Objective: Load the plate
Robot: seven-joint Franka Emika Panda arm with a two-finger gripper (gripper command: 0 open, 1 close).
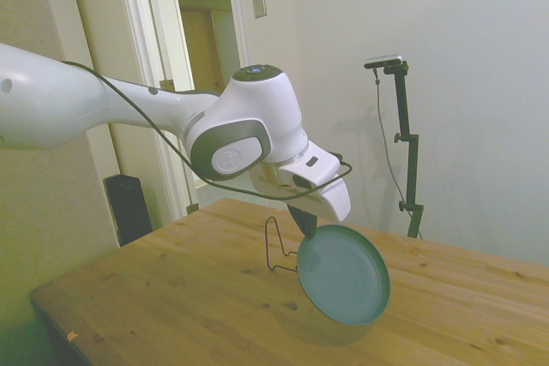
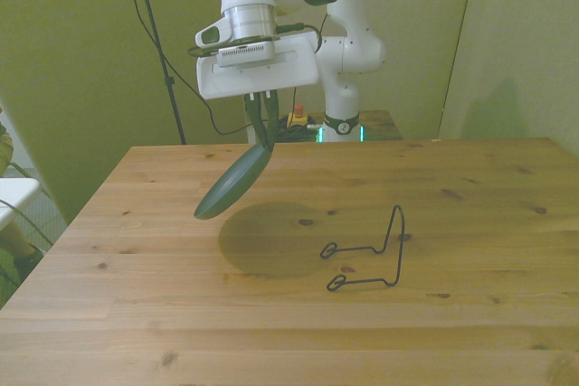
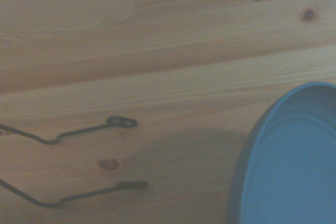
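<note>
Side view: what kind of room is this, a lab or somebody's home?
Probably an ordinary indoor room set up as a small robot test space. A doorway with white trim and a wall switch plate look domestic, yet a robot arm works over a wooden table bearing only a wire rack.

One plate (image 1: 345, 275); one wire rack (image 2: 371, 258); one table (image 2: 470, 196)

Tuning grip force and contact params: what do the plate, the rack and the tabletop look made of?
Plate: teal-green, matte, no sharp glare; could be ceramic or melamine, the pictures don't settle it. The end effector holds it by the rim, tilted, off the table.
Rack: thin black bent wire, likely coated or painted metal.
Tabletop: wood planks with visible knots and grain, low satin sheen.
</note>
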